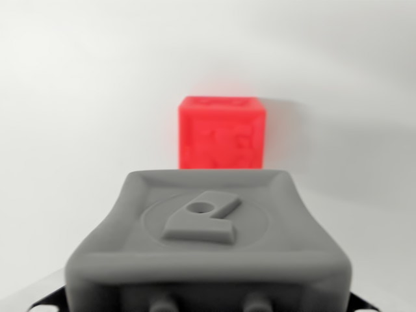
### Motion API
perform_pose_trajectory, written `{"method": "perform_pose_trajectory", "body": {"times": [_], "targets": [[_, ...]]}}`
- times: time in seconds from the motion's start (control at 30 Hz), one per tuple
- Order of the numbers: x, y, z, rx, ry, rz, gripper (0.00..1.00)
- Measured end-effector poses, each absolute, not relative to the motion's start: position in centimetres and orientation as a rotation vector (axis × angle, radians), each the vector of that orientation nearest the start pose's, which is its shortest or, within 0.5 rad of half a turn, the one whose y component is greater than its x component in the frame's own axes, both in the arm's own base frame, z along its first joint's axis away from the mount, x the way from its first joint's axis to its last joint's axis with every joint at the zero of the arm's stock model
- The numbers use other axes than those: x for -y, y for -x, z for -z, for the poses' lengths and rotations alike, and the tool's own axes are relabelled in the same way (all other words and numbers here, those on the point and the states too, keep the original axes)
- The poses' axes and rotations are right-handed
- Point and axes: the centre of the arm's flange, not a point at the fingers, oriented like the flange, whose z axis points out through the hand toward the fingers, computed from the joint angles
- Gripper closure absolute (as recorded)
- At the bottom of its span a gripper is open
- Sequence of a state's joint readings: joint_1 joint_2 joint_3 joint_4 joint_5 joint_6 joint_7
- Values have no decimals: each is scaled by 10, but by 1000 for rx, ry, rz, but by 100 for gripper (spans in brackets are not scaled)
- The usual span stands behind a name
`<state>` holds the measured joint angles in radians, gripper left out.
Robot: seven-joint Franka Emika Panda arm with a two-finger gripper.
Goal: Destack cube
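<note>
A grey cube (208,240) with a raised letter on its top face fills the lower half of the wrist view, very close to the camera and in sharp focus. Small black parts of my gripper (208,307) show at the bottom corners, one on each side of the grey cube; the fingertips themselves are hidden. Whether they press on the cube cannot be told. Behind the grey cube, a red cube (222,133) sits on the white surface, its lower edge hidden by the grey one.
A plain white surface (78,97) spreads around both cubes, with a soft shadow to the right of the red cube.
</note>
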<state>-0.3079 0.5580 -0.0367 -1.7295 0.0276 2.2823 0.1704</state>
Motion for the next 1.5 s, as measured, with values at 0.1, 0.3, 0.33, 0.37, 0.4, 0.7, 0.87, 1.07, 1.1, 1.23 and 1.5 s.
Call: {"method": "perform_pose_trajectory", "body": {"times": [0.1, 0.3, 0.33, 0.37, 0.4, 0.7, 0.87, 1.07, 1.1, 1.23, 1.5], "targets": [[219, -626, -259, -809, 3033, -8, 100], [213, -616, -260, -790, 3038, -5, 100], [212, -615, -259, -787, 3039, -6, 100], [211, -614, -259, -785, 3039, -6, 100], [210, -612, -259, -782, 3040, -6, 100], [199, -598, -257, -754, 3047, -6, 100], [193, -589, -256, -737, 3051, -7, 100], [187, -581, -255, -719, 3055, -7, 100], [186, -579, -254, -716, 3056, -7, 100], [181, -572, -254, -703, 3059, -8, 100], [172, -560, -252, -675, 3065, -8, 100]]}}
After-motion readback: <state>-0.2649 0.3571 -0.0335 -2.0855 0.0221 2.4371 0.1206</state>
